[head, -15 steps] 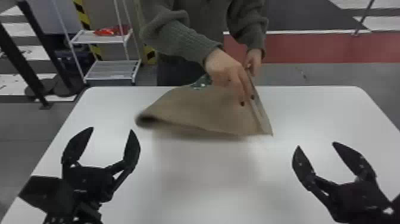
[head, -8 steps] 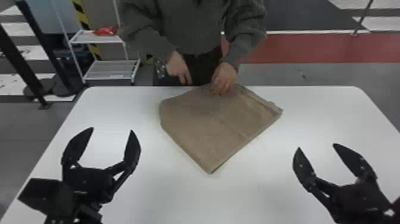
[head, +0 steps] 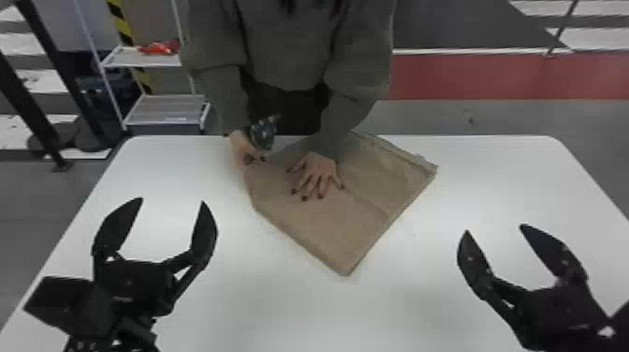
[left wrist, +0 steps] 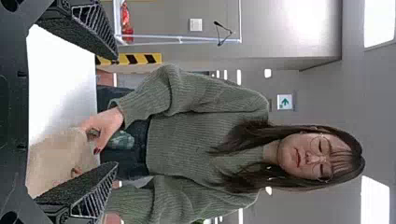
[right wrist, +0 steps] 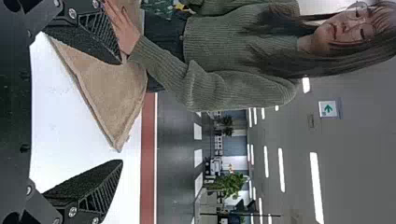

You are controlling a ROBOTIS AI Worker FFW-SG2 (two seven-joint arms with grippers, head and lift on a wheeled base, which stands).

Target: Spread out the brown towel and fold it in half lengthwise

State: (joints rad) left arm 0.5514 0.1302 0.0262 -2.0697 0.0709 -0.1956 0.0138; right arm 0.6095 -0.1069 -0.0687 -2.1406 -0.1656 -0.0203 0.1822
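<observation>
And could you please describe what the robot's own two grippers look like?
Both the left gripper and the right gripper are black, with linkage bars leading to tapered, pointed jaws. In the wrist views the jaws show a grainy surface beside a ribbed lattice, and silver screws sit at the right gripper's joints.

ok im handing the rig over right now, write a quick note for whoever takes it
Left gripper: open, empty, over white table's near left.
Right gripper: open, empty, near right.
Brown towel: askew toward the far edge, layered; person's one hand flat on it, other hand at its left end.
Done: towel on table.
Left: hands clear, spread it, fold in half lengthwise.
</observation>
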